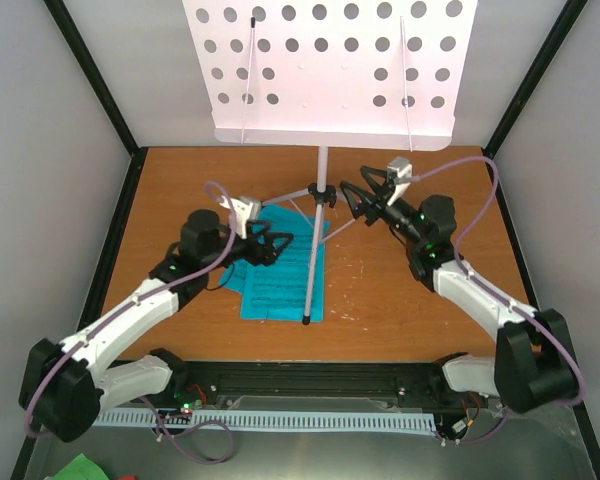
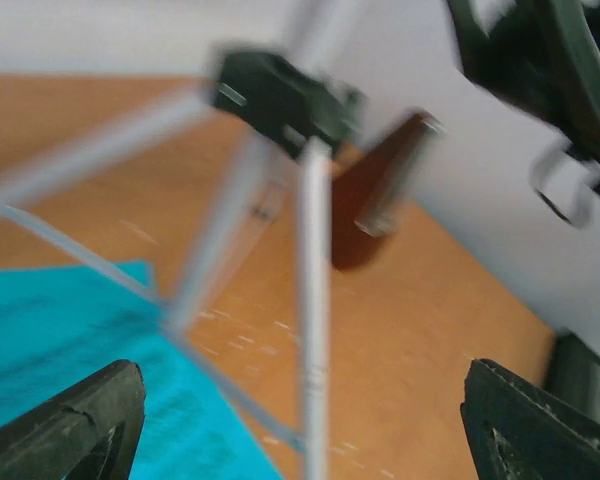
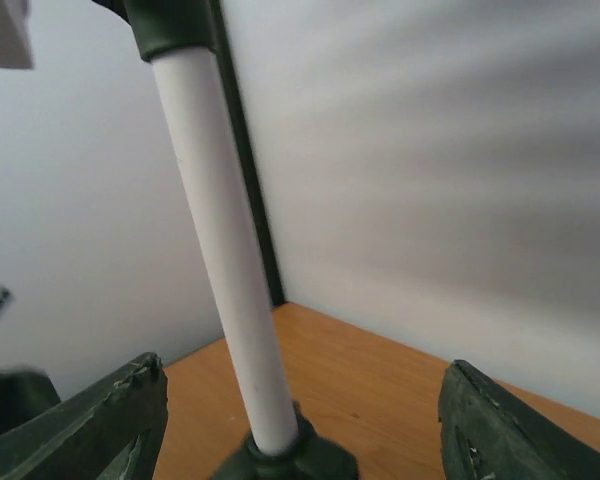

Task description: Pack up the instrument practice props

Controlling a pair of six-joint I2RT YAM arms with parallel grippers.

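Observation:
The silver music stand has its perforated desk point(image 1: 330, 65) at the back, with its pole point(image 1: 320, 165) and tripod legs point(image 1: 310, 270) spread over the table. Blue sheet-music pages point(image 1: 280, 280) lie flat under the legs. My left gripper point(image 1: 275, 246) is open over the pages, left of the front leg. In the left wrist view that leg point(image 2: 315, 330) runs between the open fingers point(image 2: 70, 430). The brown metronome point(image 2: 375, 195) stands to the right of the tripod hub. My right gripper point(image 1: 360, 200) is open just right of the hub. In the right wrist view the pole point(image 3: 225, 250) stands between its fingers point(image 3: 520, 420).
The wooden table point(image 1: 410, 300) is boxed in by white walls with black corner posts point(image 1: 95, 75). The stand's desk overhangs the back of the table. A cable tray point(image 1: 310, 420) runs along the near edge between the arm bases.

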